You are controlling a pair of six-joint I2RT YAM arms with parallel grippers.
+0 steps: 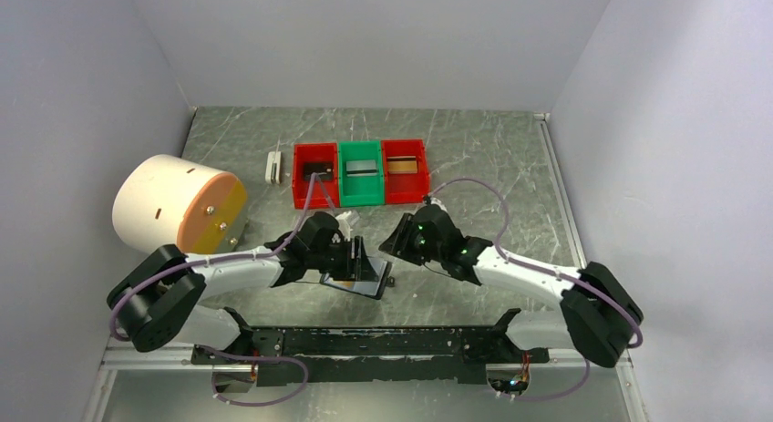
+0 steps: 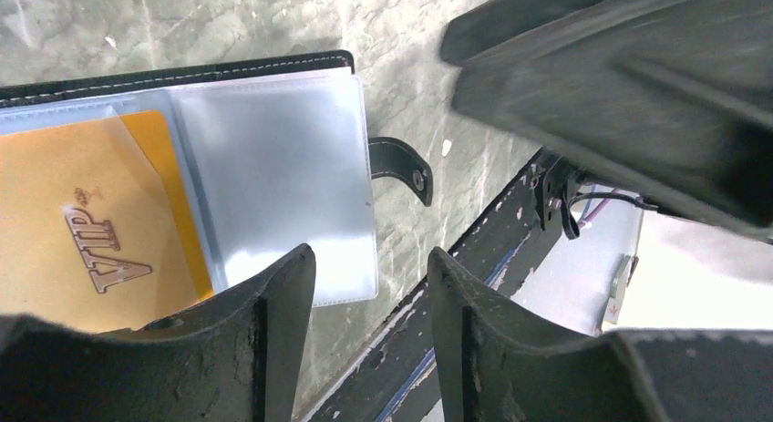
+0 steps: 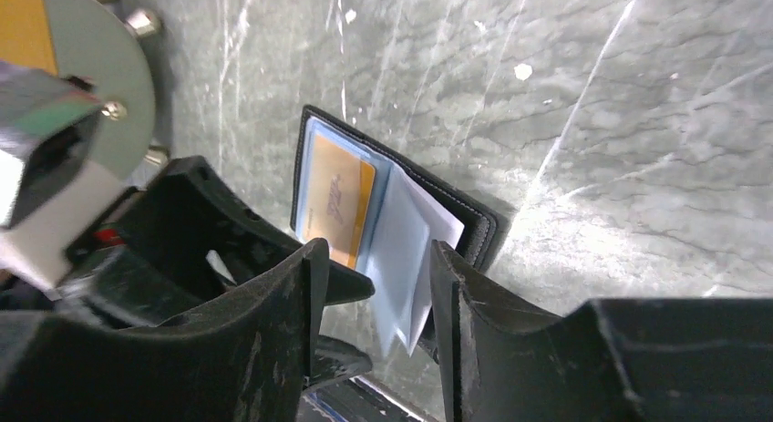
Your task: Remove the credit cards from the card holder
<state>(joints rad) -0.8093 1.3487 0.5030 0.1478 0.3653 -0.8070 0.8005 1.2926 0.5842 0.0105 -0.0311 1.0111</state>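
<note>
Lying open near the front of the desk (image 1: pixel 492 167), the holder (image 3: pixel 401 217) is being overhung by the left hand (image 2: pixel 369 258), whose fingers are being kept half apart with nothing between them. An orange card (image 2: pixel 82 240) is being kept in its clear sleeve. The right hand (image 3: pixel 378 249), likewise half open, is being held just beside the holder, a loose sleeve leaf showing in the gap. Farther back, cards (image 1: pixel 361 167) are being held in three bins (image 1: pixel 361 197).

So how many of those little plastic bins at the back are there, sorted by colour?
Red bins: 2
Green bin: 1
Total: 3
</note>
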